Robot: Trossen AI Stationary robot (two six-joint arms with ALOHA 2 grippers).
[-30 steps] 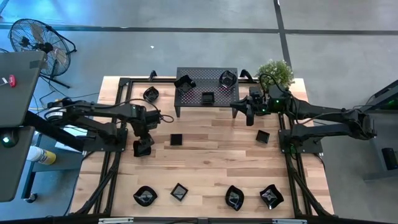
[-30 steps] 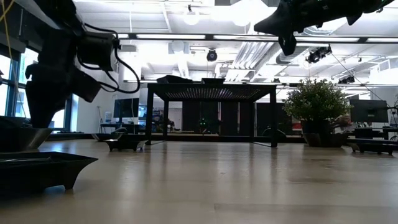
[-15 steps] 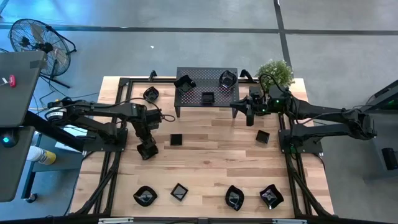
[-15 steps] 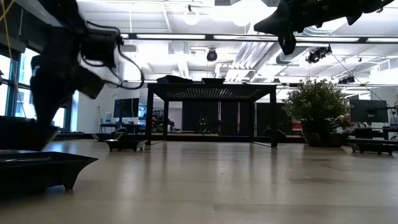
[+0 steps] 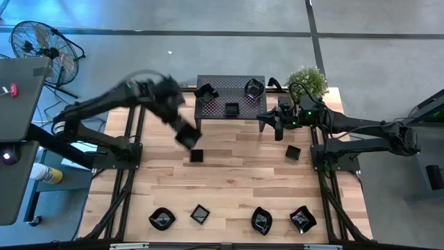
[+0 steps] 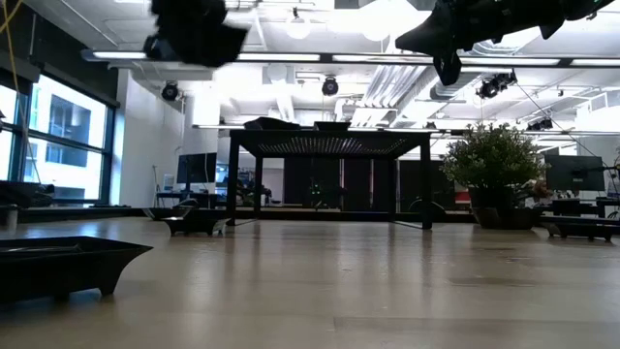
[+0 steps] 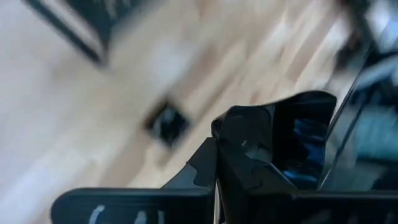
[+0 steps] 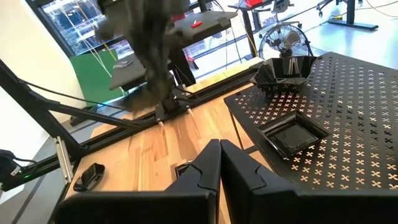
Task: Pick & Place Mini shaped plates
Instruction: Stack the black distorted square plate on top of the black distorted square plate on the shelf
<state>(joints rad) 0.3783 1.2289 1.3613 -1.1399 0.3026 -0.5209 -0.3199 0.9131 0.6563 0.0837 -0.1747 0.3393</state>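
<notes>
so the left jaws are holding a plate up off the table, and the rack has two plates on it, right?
Not two. The high view shows three on the rack: a rear-left plate, a front-middle plate and a rear-right plate. The rest holds: the left gripper is shut on a carried plate, up off the table.
</notes>
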